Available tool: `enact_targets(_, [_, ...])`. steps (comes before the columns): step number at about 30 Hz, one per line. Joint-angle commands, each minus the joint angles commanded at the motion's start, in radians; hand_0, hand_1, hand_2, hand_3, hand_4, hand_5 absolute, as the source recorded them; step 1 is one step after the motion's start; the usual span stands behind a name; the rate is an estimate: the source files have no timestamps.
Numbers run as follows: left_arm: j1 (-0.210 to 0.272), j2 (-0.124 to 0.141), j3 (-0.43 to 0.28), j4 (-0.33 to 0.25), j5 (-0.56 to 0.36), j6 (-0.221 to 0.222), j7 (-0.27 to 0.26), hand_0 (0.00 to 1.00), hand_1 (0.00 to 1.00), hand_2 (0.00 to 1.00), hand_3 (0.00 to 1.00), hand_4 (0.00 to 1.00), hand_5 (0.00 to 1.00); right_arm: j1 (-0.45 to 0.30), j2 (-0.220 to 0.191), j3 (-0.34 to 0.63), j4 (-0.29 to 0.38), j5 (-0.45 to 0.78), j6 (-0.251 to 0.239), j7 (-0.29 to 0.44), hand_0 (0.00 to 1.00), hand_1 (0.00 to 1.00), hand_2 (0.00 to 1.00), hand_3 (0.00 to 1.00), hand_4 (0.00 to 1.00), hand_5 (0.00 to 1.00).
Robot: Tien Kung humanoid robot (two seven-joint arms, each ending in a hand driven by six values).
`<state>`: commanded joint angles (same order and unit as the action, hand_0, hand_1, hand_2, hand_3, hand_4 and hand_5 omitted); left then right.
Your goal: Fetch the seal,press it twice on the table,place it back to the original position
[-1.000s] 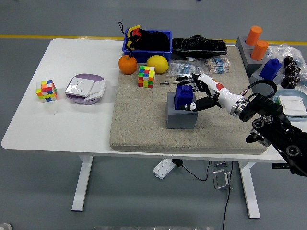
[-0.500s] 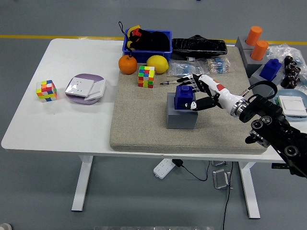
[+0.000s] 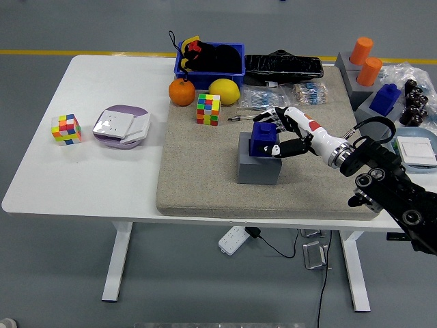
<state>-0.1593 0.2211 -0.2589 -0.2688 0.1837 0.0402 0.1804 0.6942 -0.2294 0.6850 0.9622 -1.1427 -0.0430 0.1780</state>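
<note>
The blue seal (image 3: 263,139) stands upright in its grey block holder (image 3: 259,167) on the beige mat (image 3: 198,171), right of centre. My right hand (image 3: 275,134) reaches in from the right and wraps the seal: the thumb presses its near side and the fingers (image 3: 268,116) curl over its far top edge. The seal's base still sits in the holder. The left arm does not show.
A colour cube (image 3: 208,109), an orange (image 3: 181,92), a lemon (image 3: 224,91) and a blue bin (image 3: 210,58) lie behind the holder. Left on the white table (image 3: 41,184) are another cube (image 3: 66,129) and a purple-white box (image 3: 121,126). A second blue seal (image 3: 386,98) and orange cylinders (image 3: 366,60) stand far right.
My right hand's fingers have drawn in from a spread pose and closed around the seal. The seal has hardly moved in its holder.
</note>
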Motion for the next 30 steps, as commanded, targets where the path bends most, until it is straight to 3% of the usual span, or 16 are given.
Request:
enact_targets(2, [0.000,-0.001,0.000,0.000,-0.001,0.000,0.000,0.793,0.745,0.737,0.762,0.625,0.444,0.001,0.000,-0.002,0.002,0.000,-0.012,0.006,0.573,0.494,0.512,0.568,0.822,0.002])
enact_targets(3, [0.000,-0.001,0.000,0.000,-0.001,0.000,0.000,0.793,0.745,0.737,0.762,0.625,0.444,0.001,0.000,-0.003,0.003,0.001,-0.015,0.007,0.553,0.451,0.456,0.481,0.791,0.002])
enact_targets(15, [0.003,-0.003,-0.005,0.001,-0.003,0.000,0.000,0.793,0.745,0.737,0.761,0.625,0.444,0.008,-0.024,0.025,0.074,-0.021,0.011,-0.021,0.545,0.431,0.443,0.467,0.792,0.002])
enact_targets(24, [0.000,-0.002,-0.013,0.001,-0.002,0.000,-0.001,0.793,0.745,0.737,0.761,0.625,0.444,0.021,-0.092,0.102,0.172,-0.082,0.056,-0.060,0.541,0.430,0.441,0.463,0.786,0.002])
enact_targets(30, [0.002,-0.002,-0.012,0.002,-0.004,0.000,0.000,0.793,0.745,0.737,0.761,0.625,0.444,0.015,-0.144,0.145,0.166,-0.117,0.084,-0.083,0.542,0.430,0.445,0.462,0.773,0.002])
